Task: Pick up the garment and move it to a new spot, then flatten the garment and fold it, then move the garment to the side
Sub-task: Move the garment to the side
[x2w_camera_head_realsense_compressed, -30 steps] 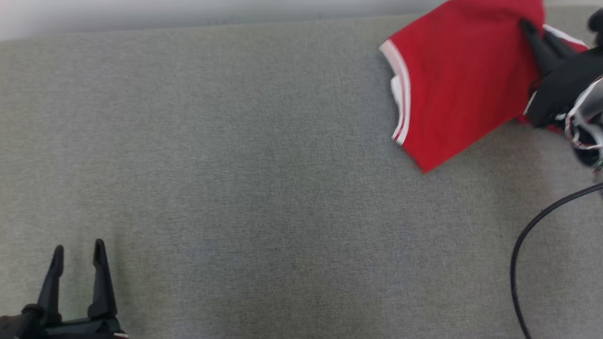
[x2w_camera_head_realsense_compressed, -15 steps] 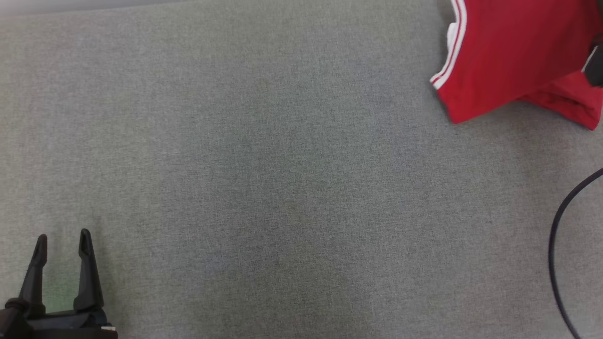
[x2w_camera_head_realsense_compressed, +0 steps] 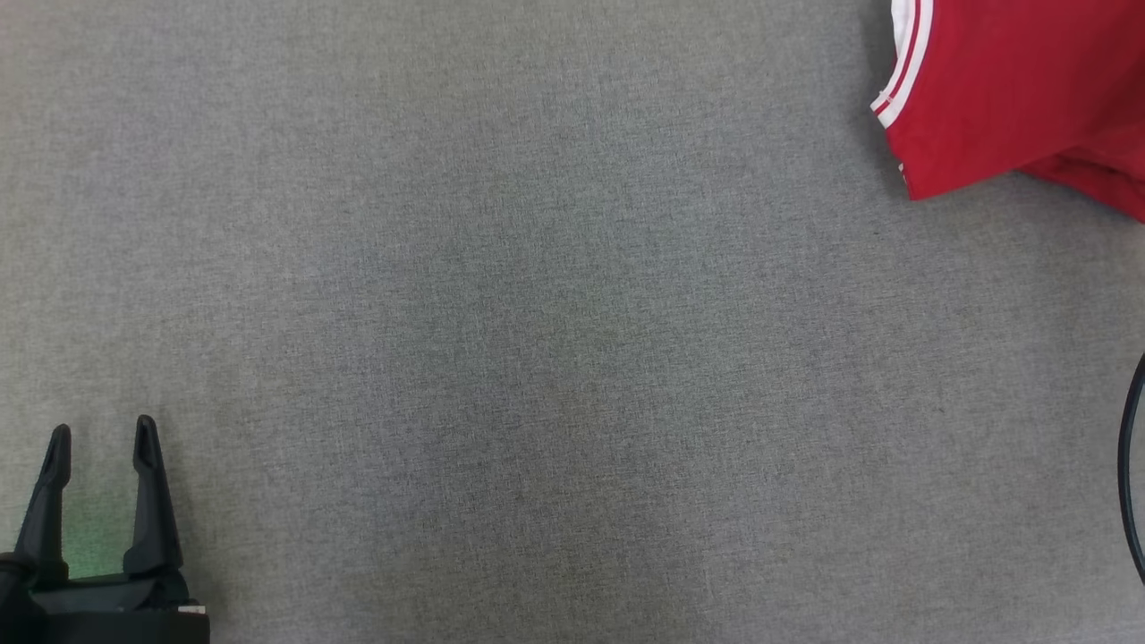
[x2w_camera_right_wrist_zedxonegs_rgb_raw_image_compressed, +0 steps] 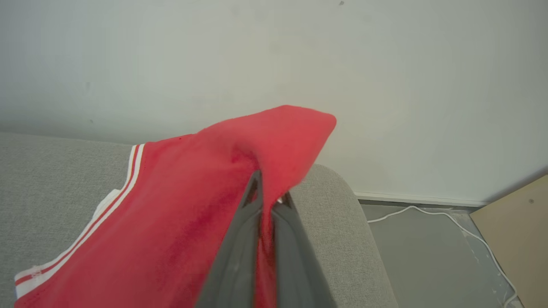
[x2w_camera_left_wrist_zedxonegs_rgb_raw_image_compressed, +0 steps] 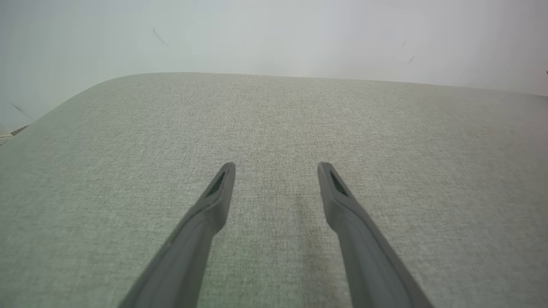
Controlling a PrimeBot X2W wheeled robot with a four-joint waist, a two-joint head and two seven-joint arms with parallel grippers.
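The garment (x2w_camera_head_realsense_compressed: pixel 1011 89) is red with white stripes along one edge and lies at the top right corner of the head view, running off the frame. In the right wrist view the garment (x2w_camera_right_wrist_zedxonegs_rgb_raw_image_compressed: pixel 180 222) is lifted off the grey surface, and my right gripper (x2w_camera_right_wrist_zedxonegs_rgb_raw_image_compressed: pixel 269 192) is shut on a fold of it, with a peak of cloth standing above the fingertips. My left gripper (x2w_camera_head_realsense_compressed: pixel 98 443) sits at the lower left of the head view, far from the garment. In the left wrist view the left gripper (x2w_camera_left_wrist_zedxonegs_rgb_raw_image_compressed: pixel 276 169) stands open over bare fabric with nothing between its fingers.
The grey fabric surface (x2w_camera_head_realsense_compressed: pixel 537 340) spreads across the head view. A black cable (x2w_camera_head_realsense_compressed: pixel 1129 483) curves in at the right edge. In the right wrist view the surface's rounded corner (x2w_camera_right_wrist_zedxonegs_rgb_raw_image_compressed: pixel 338 205) ends near a pale wall, with a white cable (x2w_camera_right_wrist_zedxonegs_rgb_raw_image_compressed: pixel 432 212) and a tan board (x2w_camera_right_wrist_zedxonegs_rgb_raw_image_compressed: pixel 518 231) on the floor.
The head camera has shifted, so the whole picture moved. The garment now reaches less far into the frame at the top right, and the right gripper has left the head view.
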